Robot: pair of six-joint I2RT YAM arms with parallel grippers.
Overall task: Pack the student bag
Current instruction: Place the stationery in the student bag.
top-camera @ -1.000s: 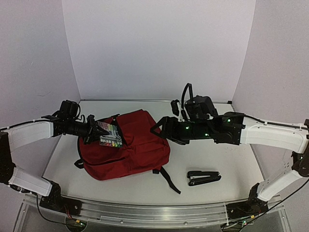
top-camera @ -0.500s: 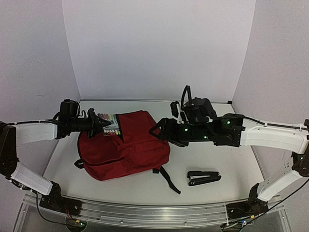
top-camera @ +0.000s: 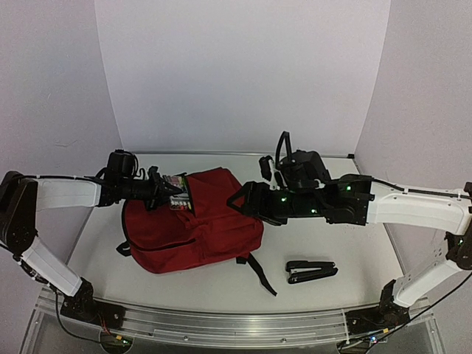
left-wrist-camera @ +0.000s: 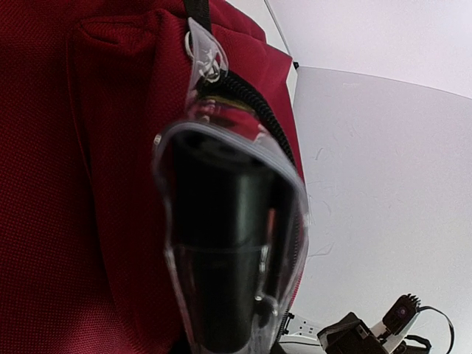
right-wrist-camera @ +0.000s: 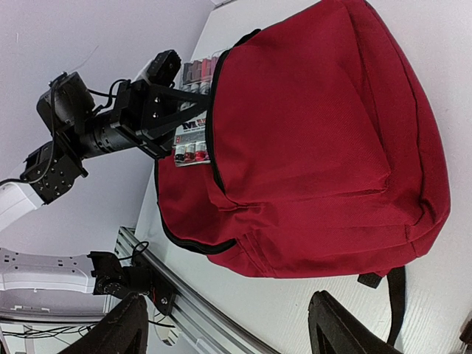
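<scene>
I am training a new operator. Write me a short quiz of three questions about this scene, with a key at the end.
1. True or false: the right gripper is shut on the bag.
2. What does the left gripper hold at the bag's opening? A: a book. B: a marker pack. C: a ruler.
3. Fill in: the stapler lies on the table, on the robot's ____ of the bag.

Key: 1 false, it is open and holds nothing; 2 B; 3 right.
</scene>
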